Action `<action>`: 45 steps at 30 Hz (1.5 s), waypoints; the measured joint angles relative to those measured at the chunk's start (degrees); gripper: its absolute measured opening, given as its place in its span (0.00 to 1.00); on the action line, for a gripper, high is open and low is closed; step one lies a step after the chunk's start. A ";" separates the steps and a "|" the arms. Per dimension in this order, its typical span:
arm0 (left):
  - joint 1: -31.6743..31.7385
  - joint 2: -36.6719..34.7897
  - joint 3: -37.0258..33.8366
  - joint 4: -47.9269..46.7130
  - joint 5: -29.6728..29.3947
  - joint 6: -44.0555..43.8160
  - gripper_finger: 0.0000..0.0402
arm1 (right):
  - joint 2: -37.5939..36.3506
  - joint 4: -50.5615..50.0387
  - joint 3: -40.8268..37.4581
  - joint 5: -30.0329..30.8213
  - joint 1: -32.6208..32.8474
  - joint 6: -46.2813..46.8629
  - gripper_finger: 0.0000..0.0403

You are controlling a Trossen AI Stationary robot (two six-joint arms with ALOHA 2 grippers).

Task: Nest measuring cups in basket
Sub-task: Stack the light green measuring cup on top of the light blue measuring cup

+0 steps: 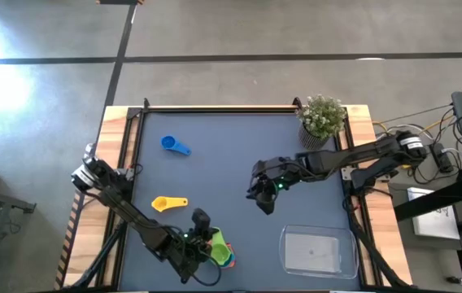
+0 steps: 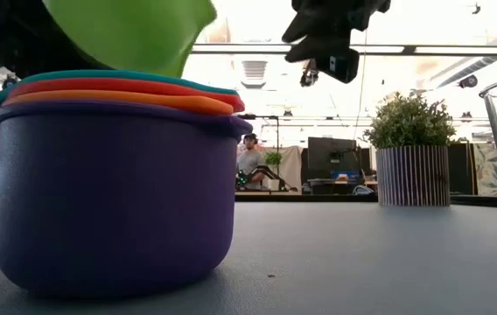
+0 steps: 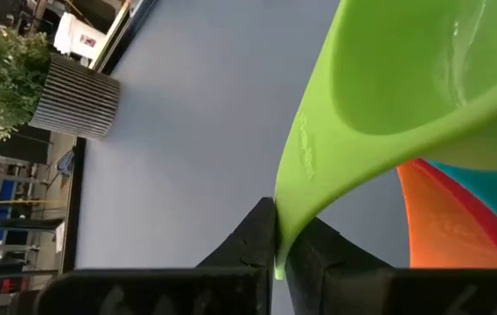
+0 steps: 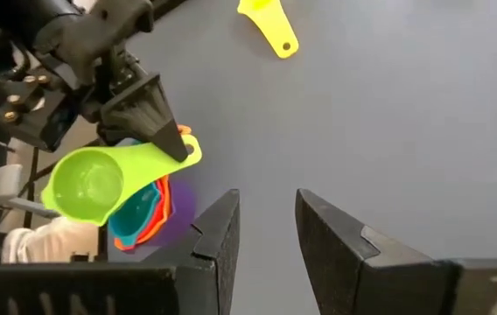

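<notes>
Left gripper (image 4: 178,147) pinched green cup (image 4: 100,182) by its handle, holding it tilted just above nested stack (image 2: 113,175) at table's front edge. Right gripper (image 4: 266,227) hovered mid-table, fingers spread, empty. Basket (image 1: 318,249) sat front-right.

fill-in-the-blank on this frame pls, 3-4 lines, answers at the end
1. The left tool is shut on the handle of the ____ measuring cup.
2. The bottom cup of the nested stack is ____.
3. The basket holds ____ cups.
4. Away from the stack, the yellow cup and the ____ cup lie loose on the table, while the right tool hangs open above it.

Missing words: green; purple; no; blue
</notes>
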 joint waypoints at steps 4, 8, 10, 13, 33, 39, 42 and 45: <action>0.04 1.38 1.69 0.21 0.13 1.19 0.00 | 1.49 0.10 0.11 -0.36 0.00 0.13 0.26; 0.07 2.31 2.80 0.00 0.41 2.41 0.00 | 2.41 0.09 0.36 -0.39 0.00 0.13 0.26; 0.07 2.53 2.99 -0.02 0.57 3.06 0.00 | 2.42 0.05 0.37 -0.42 0.00 0.13 0.26; 0.07 2.62 3.03 -0.31 0.59 3.08 0.03 | 2.40 0.02 0.35 -0.46 0.00 0.15 0.25; -0.28 1.00 4.56 -10.34 0.62 -2.52 0.49 | 2.31 0.04 0.37 -1.45 0.00 0.19 0.28; -0.76 -2.92 7.14 -21.46 2.06 -8.47 0.49 | 2.31 0.04 0.39 -1.43 0.00 0.18 0.28; -0.58 -6.25 6.26 -21.79 7.36 -8.79 0.47 | 2.31 0.04 0.39 -1.43 0.00 0.17 0.28; 0.34 -10.45 3.86 -21.00 12.85 -9.07 0.44 | 2.31 0.02 0.39 -1.45 0.00 0.17 0.28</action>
